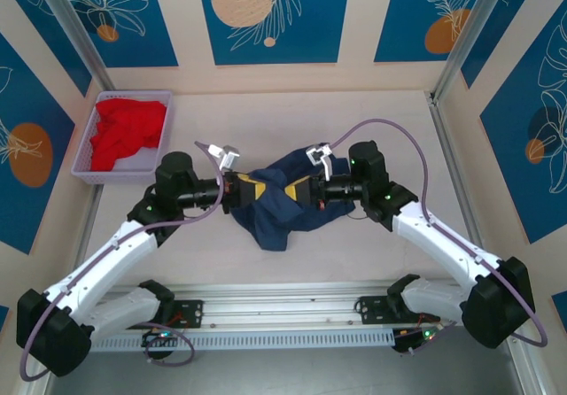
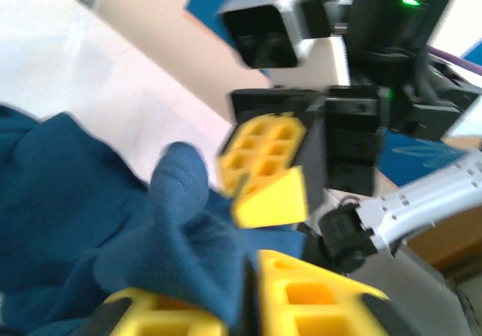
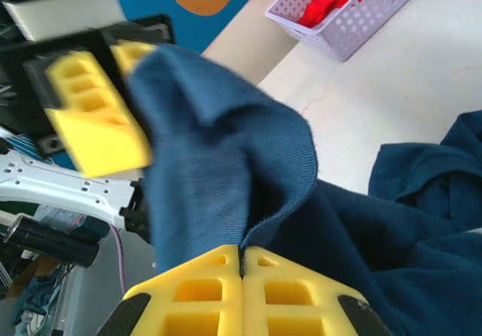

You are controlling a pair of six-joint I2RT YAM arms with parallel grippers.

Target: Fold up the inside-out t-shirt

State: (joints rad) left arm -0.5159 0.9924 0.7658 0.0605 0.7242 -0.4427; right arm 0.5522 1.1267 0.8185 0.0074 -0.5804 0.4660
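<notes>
The inside-out t-shirt (image 1: pixel 276 216) is a bunched navy heap in the middle of the table. My two grippers face each other over its middle, fingertips almost touching. The left gripper (image 1: pixel 241 189) has its yellow jaws close together with a fold of the navy cloth (image 2: pixel 173 223) pinched between them; in its wrist view the left gripper (image 2: pixel 252 276) sits at the bottom edge. The right gripper (image 1: pixel 301 191) is shut on a stitched edge of the t-shirt (image 3: pixel 218 155), which rises in a fold above the right gripper (image 3: pixel 241 259). No print or label shows.
A lavender basket (image 1: pixel 99 175) with a red garment (image 1: pixel 128 129) stands at the back left; the basket (image 3: pixel 361 19) also appears in the right wrist view. Bare table lies behind and to the right of the shirt. The metal rail (image 1: pixel 283 311) runs along the near edge.
</notes>
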